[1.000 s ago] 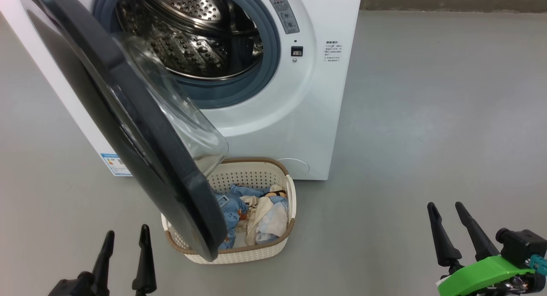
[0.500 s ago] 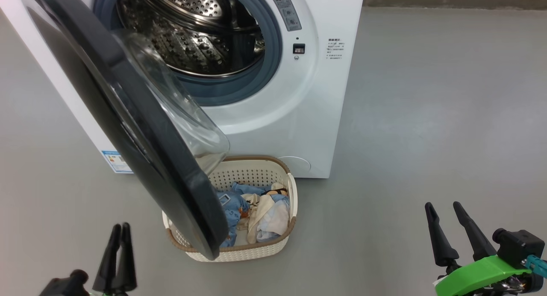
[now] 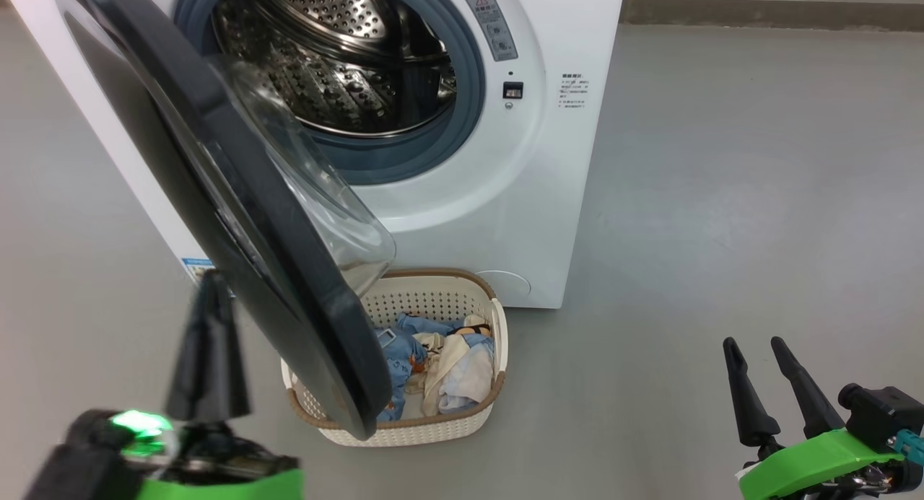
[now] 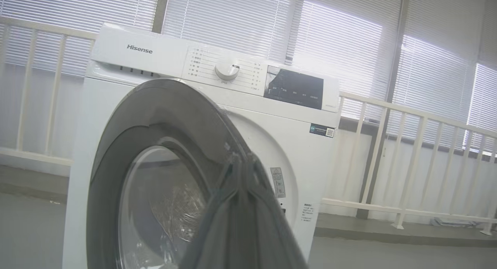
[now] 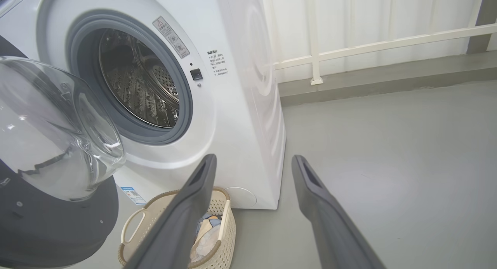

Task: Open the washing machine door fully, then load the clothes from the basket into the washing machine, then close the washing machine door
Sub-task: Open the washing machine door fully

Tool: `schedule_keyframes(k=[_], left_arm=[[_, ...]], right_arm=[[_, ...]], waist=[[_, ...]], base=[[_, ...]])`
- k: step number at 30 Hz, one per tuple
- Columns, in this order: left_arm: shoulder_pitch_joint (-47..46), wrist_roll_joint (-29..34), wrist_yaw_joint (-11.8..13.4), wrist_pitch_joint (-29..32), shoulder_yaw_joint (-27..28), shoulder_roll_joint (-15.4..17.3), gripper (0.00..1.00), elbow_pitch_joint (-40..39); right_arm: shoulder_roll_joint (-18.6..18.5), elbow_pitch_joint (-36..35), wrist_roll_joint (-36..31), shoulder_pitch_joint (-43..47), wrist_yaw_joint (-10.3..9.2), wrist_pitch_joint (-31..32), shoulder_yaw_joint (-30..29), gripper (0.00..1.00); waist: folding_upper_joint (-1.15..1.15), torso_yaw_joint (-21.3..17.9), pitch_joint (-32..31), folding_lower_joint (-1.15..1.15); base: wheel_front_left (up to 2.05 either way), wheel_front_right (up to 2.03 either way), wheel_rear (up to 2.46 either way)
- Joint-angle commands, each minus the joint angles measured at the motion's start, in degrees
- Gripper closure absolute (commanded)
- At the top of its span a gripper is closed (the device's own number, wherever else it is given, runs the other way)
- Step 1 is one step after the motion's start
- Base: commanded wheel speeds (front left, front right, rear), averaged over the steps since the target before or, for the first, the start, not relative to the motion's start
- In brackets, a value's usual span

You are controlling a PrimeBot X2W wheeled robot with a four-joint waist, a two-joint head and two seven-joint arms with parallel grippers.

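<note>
The white washing machine (image 3: 505, 197) stands with its steel drum (image 3: 346, 74) exposed. The washing machine door (image 3: 216, 161), black with a bulging glass window, hangs partly open and swings out to the left over the basket (image 3: 433, 298). The clothes (image 3: 447, 363), light blue and cream, lie in the basket. My left gripper (image 3: 211, 280) is shut on nothing and raised beside the door's outer face. In the left wrist view its closed tips (image 4: 240, 157) point at the door (image 4: 155, 164). My right gripper (image 3: 754, 345) stands open and empty at the lower right, its tips (image 5: 253, 160) above the floor to the right of the basket.
Grey floor (image 3: 722, 197) stretches to the right of the machine. A raised kerb (image 5: 388, 78) with a white railing (image 5: 349, 51) runs behind it, in front of windows with blinds (image 4: 349, 47). A blue label (image 3: 195, 268) sits low on the machine's front.
My left gripper's fingers have closed together and the arm has risen and moved forward toward the door's outer face. The head camera has shifted slightly. The right gripper has stayed put.
</note>
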Motion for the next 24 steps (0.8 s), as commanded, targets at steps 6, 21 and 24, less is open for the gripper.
schedule_keyframes(k=[6,21,24], left_arm=[[-4.47,-1.10,0.50,0.08,-10.82,0.30,1.00,-2.86],[-10.41,-9.23,3.05,-0.21,-20.10,0.29,1.00,14.69],[-10.78,-9.85,3.07,-0.25,-20.16,0.28,1.00,16.91]], right_arm=[[-0.51,-1.91,-1.20,0.03,0.33,-0.70,0.72,0.00],[-0.48,-1.95,-1.42,-1.43,0.33,-0.70,1.15,0.00],[-0.46,-1.98,-1.50,-1.56,0.33,-0.70,0.98,0.00]], waist=[[0.00,-0.29,1.10,0.00],[0.00,-2.59,2.88,0.00],[0.00,-2.47,3.16,0.00]], base=[[0.00,0.00,0.00],[0.00,0.00,0.00],[0.00,0.00,0.00]])
